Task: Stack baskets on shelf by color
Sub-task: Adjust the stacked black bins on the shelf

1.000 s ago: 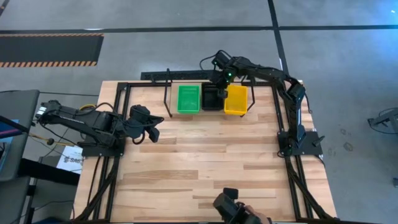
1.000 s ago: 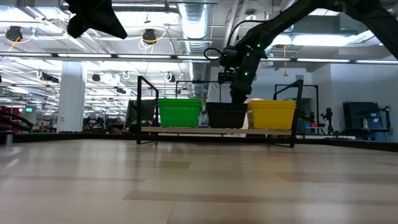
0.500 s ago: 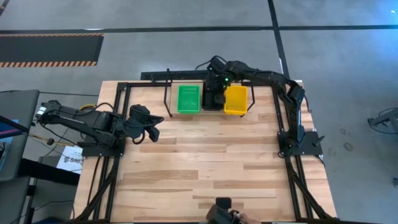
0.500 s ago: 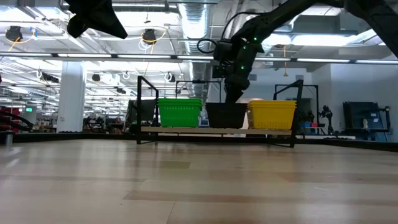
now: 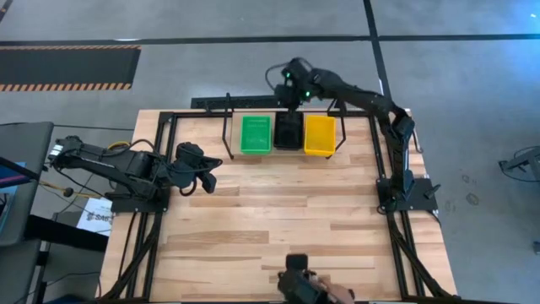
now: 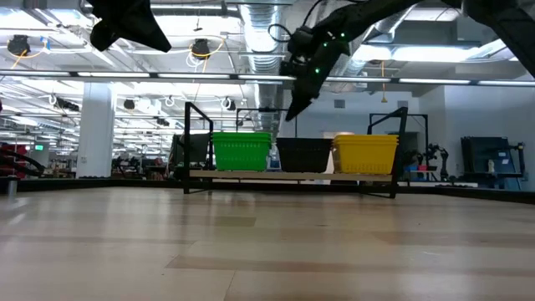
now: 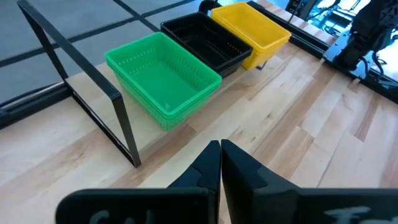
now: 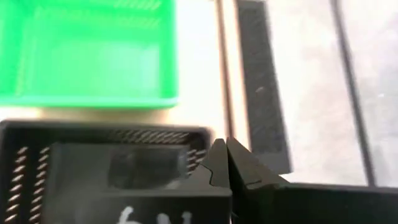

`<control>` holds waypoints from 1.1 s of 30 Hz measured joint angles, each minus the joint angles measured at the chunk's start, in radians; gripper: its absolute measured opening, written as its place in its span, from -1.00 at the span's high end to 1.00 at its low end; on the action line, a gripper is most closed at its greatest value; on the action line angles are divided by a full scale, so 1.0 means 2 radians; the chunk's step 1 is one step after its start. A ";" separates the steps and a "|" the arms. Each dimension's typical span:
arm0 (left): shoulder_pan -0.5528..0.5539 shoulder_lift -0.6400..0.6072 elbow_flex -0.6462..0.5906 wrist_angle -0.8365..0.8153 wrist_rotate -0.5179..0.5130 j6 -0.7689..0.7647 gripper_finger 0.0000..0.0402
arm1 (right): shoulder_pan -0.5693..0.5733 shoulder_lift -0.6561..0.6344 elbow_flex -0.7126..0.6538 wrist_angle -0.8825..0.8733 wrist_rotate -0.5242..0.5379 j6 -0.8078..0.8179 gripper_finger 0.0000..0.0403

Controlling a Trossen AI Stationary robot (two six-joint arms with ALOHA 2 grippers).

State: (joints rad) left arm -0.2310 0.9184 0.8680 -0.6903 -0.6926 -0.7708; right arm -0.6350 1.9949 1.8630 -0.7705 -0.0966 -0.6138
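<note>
Three basket stacks sit side by side on the shelf point(image 5: 226, 127) at the counter's point(image 5: 270, 219) far edge: green baskets point(image 5: 256, 134) toward the left end, black baskets point(image 5: 288, 132) in the middle, yellow baskets point(image 5: 320, 135) toward the right end. Black stack sits closer to the yellow than to the green in the low view. How many baskets per stack I can't tell.

My right gripper point(image 5: 291, 84) hangs above the far edge of the shelf, just past the black baskets' far rim, well clear of them vertically in the low view. Its fingers point(image 8: 221, 163) are pressed together w/ nothing between them; the wrist view looks down on the black baskets' rim and the green baskets beyond.

My left gripper point(image 5: 205, 169) hangs over the counter's left side, near the left edge, well apart from the shelf. Fingers point(image 7: 217, 168) together, empty, pointing toward the shelf.

At the counter's near edge a dark object point(image 5: 297, 268), unclear what, w/ a person's hand on it.
</note>
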 joint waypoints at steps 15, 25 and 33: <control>0.000 0.000 0.000 0.000 -0.002 -0.013 1.00 | -0.061 0.004 0.003 -0.030 -0.005 0.002 1.00; 0.000 0.000 0.000 0.000 -0.001 -0.019 1.00 | -0.059 0.004 -0.056 0.007 -0.006 0.007 1.00; 0.000 0.000 0.000 0.000 0.000 -0.019 1.00 | -0.055 0.004 -0.067 0.012 -0.006 0.011 1.00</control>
State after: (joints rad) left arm -0.2311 0.9184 0.8680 -0.6903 -0.6930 -0.8089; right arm -0.7450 2.0033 1.7283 -0.7469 -0.1078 -0.5922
